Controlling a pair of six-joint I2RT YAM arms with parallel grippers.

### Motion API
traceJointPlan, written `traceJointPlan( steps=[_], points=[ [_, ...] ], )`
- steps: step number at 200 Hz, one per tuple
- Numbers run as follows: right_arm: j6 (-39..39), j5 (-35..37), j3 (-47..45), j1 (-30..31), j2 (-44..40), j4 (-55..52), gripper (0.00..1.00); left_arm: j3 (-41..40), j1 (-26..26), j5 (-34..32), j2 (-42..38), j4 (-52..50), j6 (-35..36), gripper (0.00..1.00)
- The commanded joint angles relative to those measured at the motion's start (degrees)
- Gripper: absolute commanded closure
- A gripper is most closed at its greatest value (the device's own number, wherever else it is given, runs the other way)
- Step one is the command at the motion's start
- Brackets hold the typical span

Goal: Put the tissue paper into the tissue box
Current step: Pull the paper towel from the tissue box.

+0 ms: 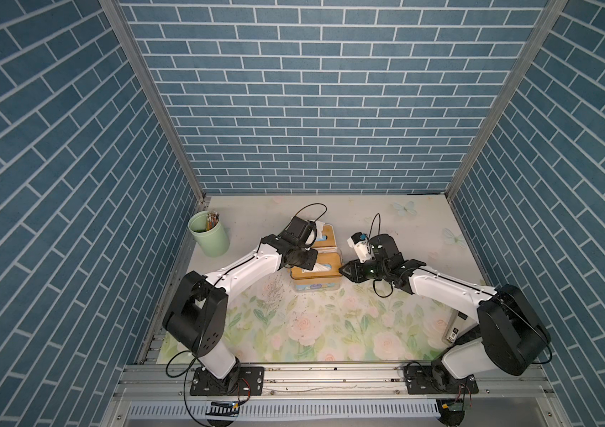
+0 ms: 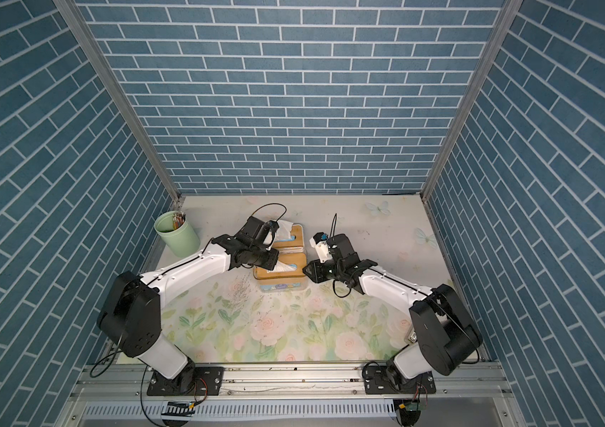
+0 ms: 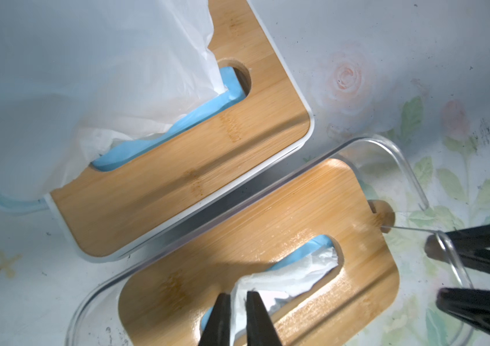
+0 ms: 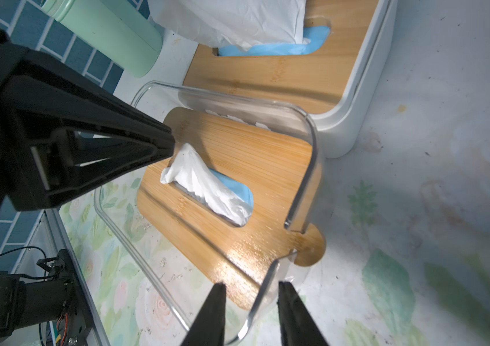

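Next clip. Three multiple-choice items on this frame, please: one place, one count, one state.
1. The green cup stands: A) beside the left wall; B) between the boxes; C) at the right arm's base.
2. Boxes with wooden lids: A) one; B) two; C) three.
3. The right gripper is: A) shut on a lid; B) open astride the clear box's wall; C) out of view.
Key: A, it sits at that wall's foot; B, one clear, one white box; B, the wall passes between its parted jaws.
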Motion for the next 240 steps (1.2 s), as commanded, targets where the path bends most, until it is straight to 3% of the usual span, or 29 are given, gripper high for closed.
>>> traceJointPlan(
  steps=[1, 20, 44, 101, 131, 181, 240],
  points=[
    [-4.28, 3.32, 0.17, -0.15, 1.83, -7.70, 0.68, 1.54, -0.20, 0.78, 1.24, -1.56, 1.80, 0.85],
    [-5.83, 5.36, 1.56, -0.19, 0.72, -9.46, 0.66, 1.78, -0.23, 0.83, 0.00, -1.39, 2.02, 0.80],
    [-9.22, 10.53, 3.47, -0.19, -2.77, -9.93, 0.60, 1.45, -0.18, -0.82, -3.83, -0.89, 2.02, 0.68],
    [-19.65, 10.20, 4.93, 2.31, -7.87, -3.08, 0.54, -4.05, 2.53, -9.96, -12.82, 1.48, -3.75, 0.55],
    [-24.31, 7.09, 8.28, 4.75, -4.58, -3.08, 0.53, -8.55, 6.09, -9.45, -14.68, 3.00, -6.93, 0.48],
    [-30.90, 6.41, 17.56, 7.77, 7.02, -10.31, 0.53, -11.73, 7.02, -2.42, -12.98, 7.74, -10.02, 0.46],
    [-32.92, 9.25, 24.02, 10.11, 16.63, -14.88, 0.57, -13.68, 6.97, -0.81, -9.81, 10.77, -10.50, 0.53]
  ],
)
